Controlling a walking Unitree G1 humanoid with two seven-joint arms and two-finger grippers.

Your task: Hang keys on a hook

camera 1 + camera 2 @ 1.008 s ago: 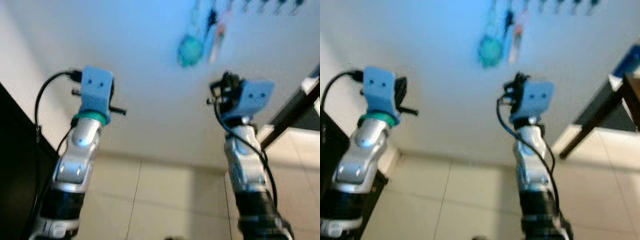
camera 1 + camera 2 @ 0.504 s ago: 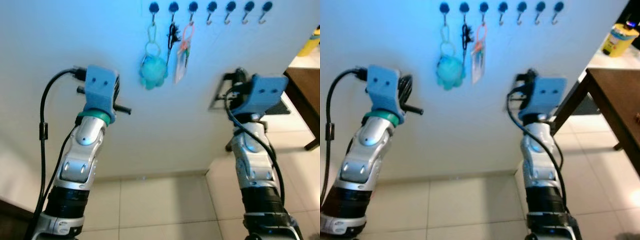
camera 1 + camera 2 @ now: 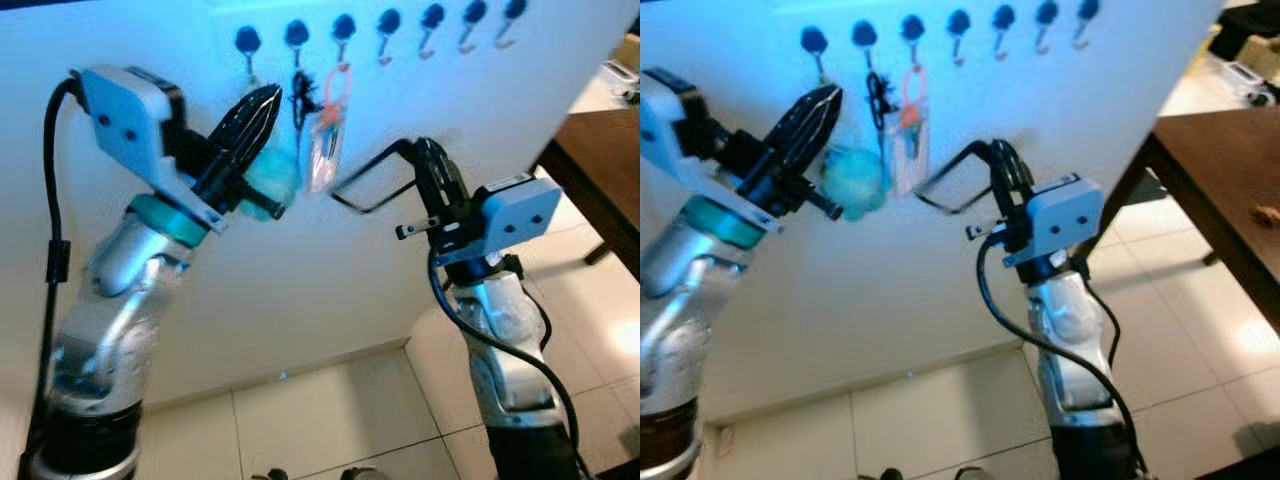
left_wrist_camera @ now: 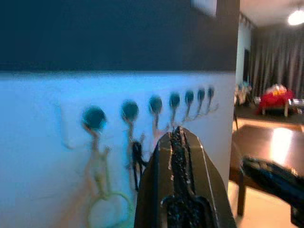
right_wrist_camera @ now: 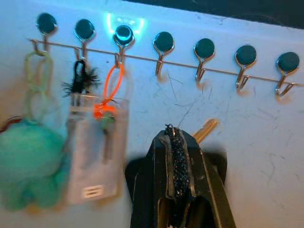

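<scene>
Nearest the head camera, below the row of hooks (image 5: pixel 164 47) on the white wall (image 3: pixel 300 290), two silver arms rise from the tiled floor (image 3: pixel 330 420). The right gripper (image 5: pixel 179 135) is raised below the fourth and fifth hooks, its two black fingers pressed together; a gold key (image 5: pixel 205 129) pokes out just past the fingertips, against the wall and below the fifth hook, though whether the fingers actually pinch it cannot be told. A thin black loop (image 3: pixel 365 185) stands out by this gripper toward the hanging items. The left gripper (image 3: pixel 262 103) is lifted higher, close under the first two hooks, its fingers also pressed together with nothing seen between them. Behind it on the wall, a teal plush toy (image 5: pixel 28 164) hangs by a pale green chain from the first hook, a black keychain (image 5: pixel 79 78) from the second, and an orange loop carrying a clear card pouch (image 5: pixel 95 156) from the third. The four hooks beyond the third are bare. To the right of the hook row, past the wall's edge, stands a dark wooden table (image 3: pixel 1230 190).
</scene>
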